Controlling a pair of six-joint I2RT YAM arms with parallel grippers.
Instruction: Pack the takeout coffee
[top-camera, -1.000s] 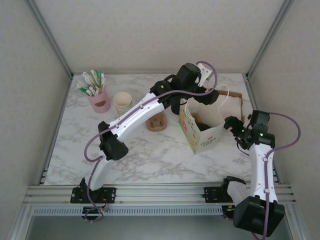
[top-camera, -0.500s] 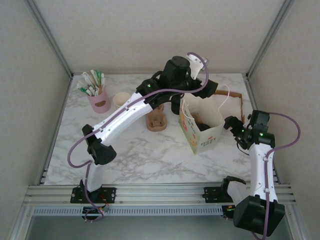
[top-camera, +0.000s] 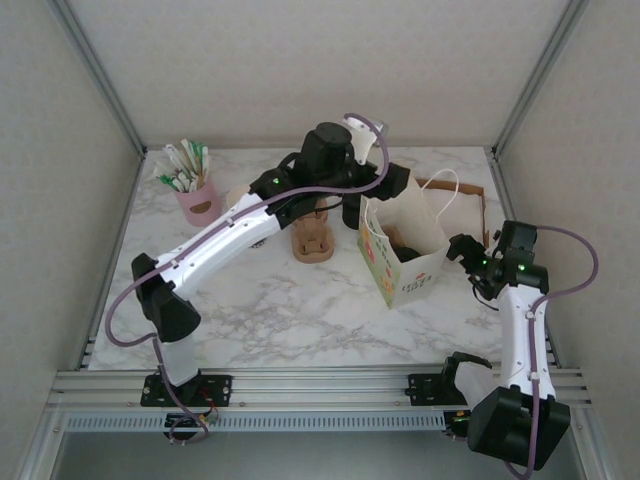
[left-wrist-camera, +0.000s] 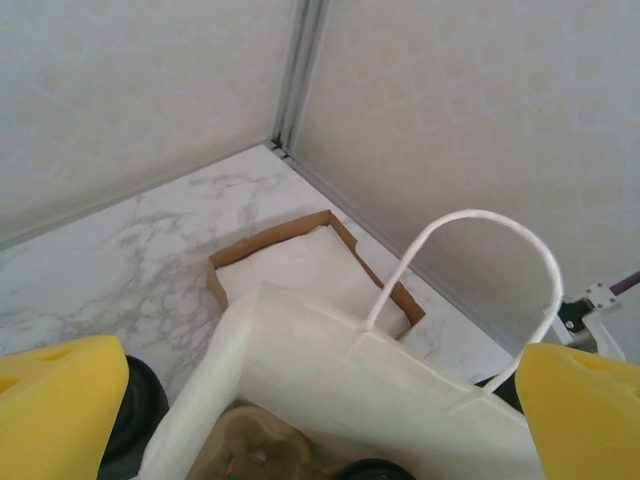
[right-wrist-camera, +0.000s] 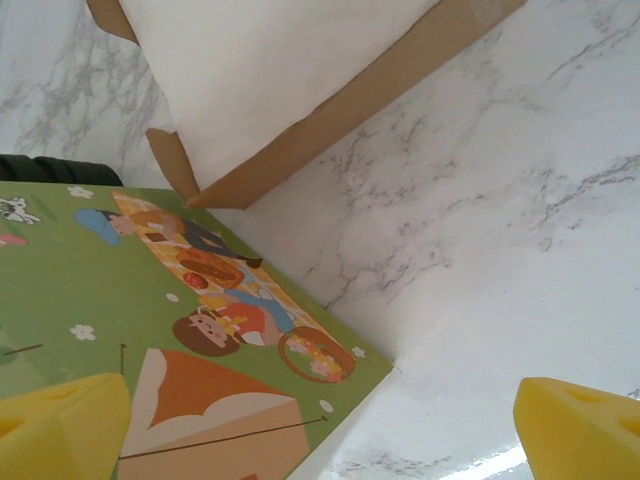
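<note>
Left wrist: left tool pads wide apart above paper bag. Takeout coffee sits inside it, only the black lid edge visible. Right tool also apart, empty, beside the bag.

On marble table: at 3 o'clock, upright white bag, open-topped, cartoon print on broad side, cord handle raised. Just beyond, at 2 o'clock, brown tray of white napkins. At 10 o'clock, pink cup stuffed with sachets. Near centre, brown holder.
</note>
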